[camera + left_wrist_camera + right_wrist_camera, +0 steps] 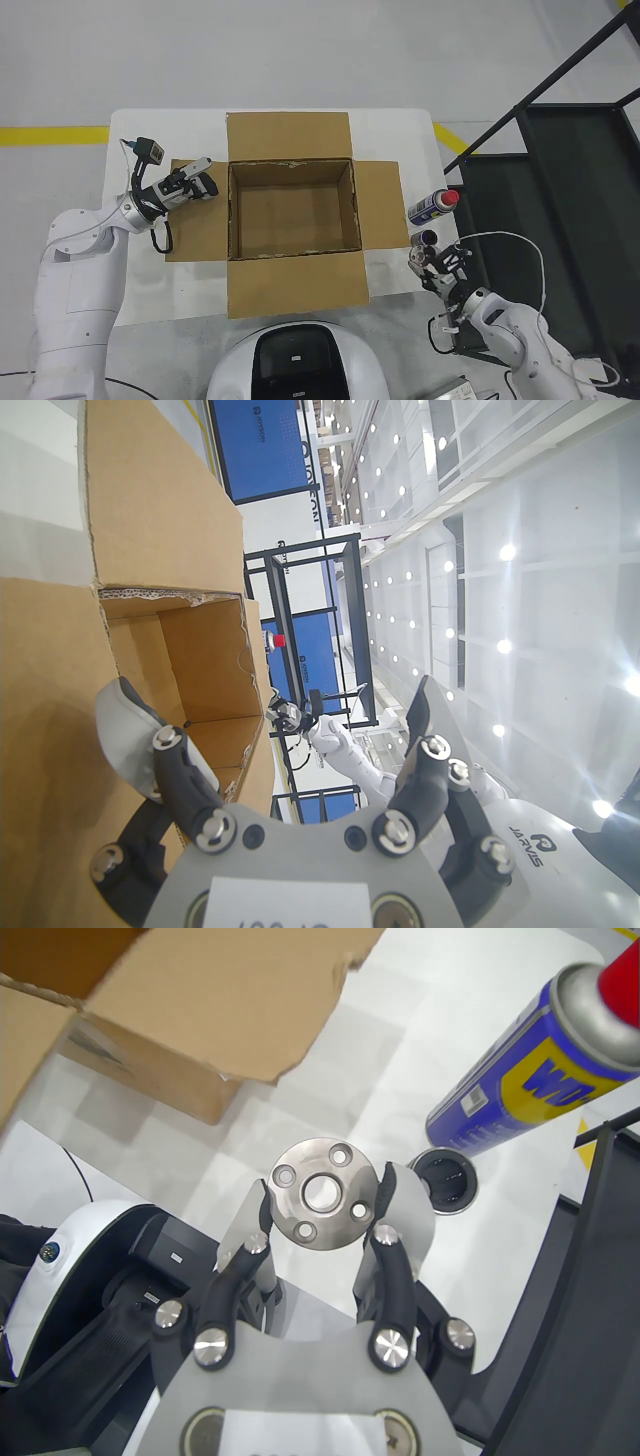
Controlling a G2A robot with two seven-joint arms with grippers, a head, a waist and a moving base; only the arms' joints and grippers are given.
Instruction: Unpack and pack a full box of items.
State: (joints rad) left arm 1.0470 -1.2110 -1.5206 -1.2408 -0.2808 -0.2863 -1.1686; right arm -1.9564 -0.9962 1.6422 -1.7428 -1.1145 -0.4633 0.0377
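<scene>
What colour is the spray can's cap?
Red; the cap shows best in the right wrist view.

Brown cardboard box [290,135], blue-and-yellow spray can [520,1093], red cap [622,988], silver flange [322,1193]

A white table [400,125] stands on grey floor [300,50] (yellow stripe [50,134] crossing it), black metal structure [580,200] alongside.

Bright, even overhead light is washing the white table [400,130], and the cardboard box [290,135] is casting only soft shadows under its flaps. In the left wrist view ceiling lamps [505,645] are flaring into starbursts. The metal flange [322,1193] is glinting, and the spray can [525,1088] is looking stretched by the lens.
</scene>
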